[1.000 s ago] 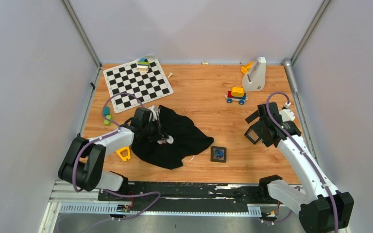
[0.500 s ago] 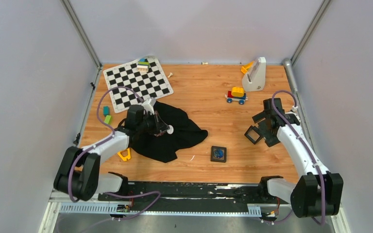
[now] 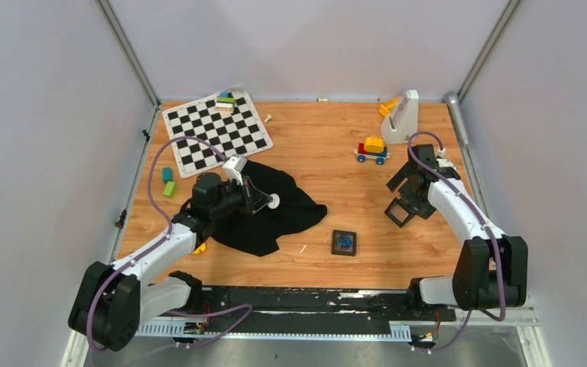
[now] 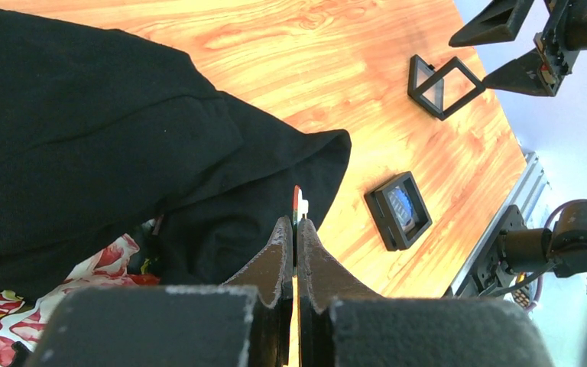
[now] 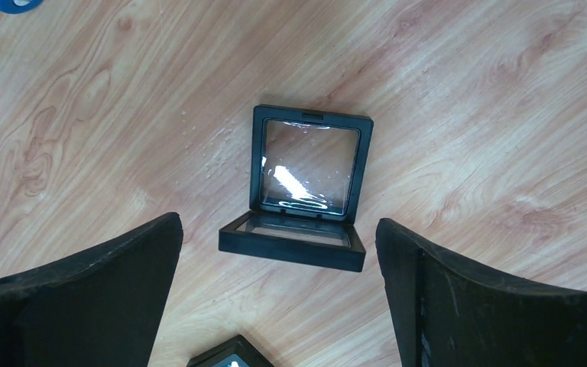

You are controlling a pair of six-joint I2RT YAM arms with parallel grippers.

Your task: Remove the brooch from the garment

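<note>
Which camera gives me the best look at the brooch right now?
Left wrist: the brooch shows largest, though edge-on, in the tips of the left gripper. Top external shows the brooch only as a tiny white disc. Right wrist shows no brooch, just an open empty case.

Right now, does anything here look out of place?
The brooch is off the garment: the left gripper holds it above the cloth. A small black box lies open and empty below the open right gripper.
</note>
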